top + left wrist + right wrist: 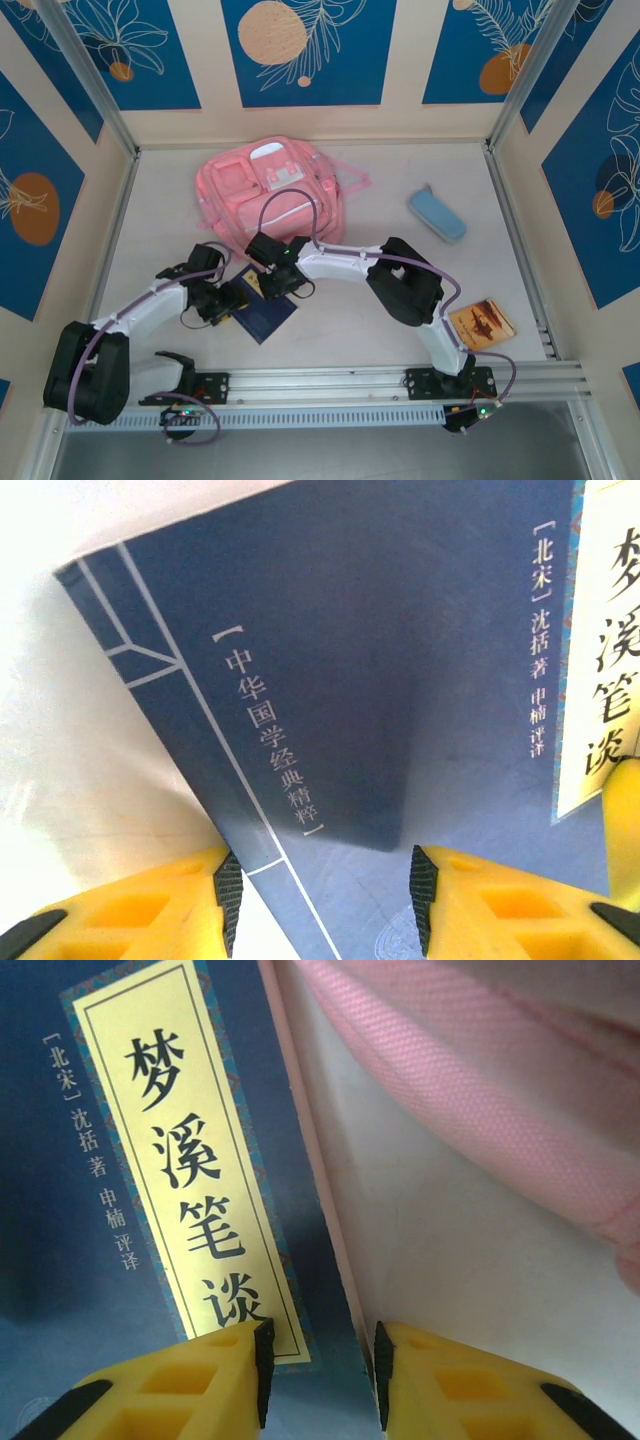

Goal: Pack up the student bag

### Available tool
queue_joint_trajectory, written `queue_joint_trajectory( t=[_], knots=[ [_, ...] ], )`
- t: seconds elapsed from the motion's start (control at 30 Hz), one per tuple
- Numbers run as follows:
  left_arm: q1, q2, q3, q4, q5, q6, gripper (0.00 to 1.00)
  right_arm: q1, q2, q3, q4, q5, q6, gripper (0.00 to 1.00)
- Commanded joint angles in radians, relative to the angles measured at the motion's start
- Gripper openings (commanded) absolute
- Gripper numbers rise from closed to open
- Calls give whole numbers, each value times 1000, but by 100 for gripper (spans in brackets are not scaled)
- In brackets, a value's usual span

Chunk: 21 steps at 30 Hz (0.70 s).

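While the dark blue paperback book (262, 322) lies centre-frame just below the pink fabric backpack (270, 190), the left gripper (325, 895) and the right gripper (320, 1360) hover over it with jaws parted, the right astride its bag-side edge.

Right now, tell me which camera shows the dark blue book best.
Left wrist: the dark blue book shows most of its cover, spine included. Right wrist gives its yellow title label and one edge; top external shows it small.

One bag (270, 190), two books (262, 320) (482, 323), one case (437, 215)
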Motion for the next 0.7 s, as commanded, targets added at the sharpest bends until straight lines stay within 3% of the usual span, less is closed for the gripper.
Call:
queue_joint_trajectory(
  t=[0.0,0.67],
  knots=[
    [7,14,-8,33,53,0,49,-3,37,-16,-12,-69,1,36],
    [6,-130,117,46,233,-81,46,-26,15,-52,15,-171,16,32]
  ],
)
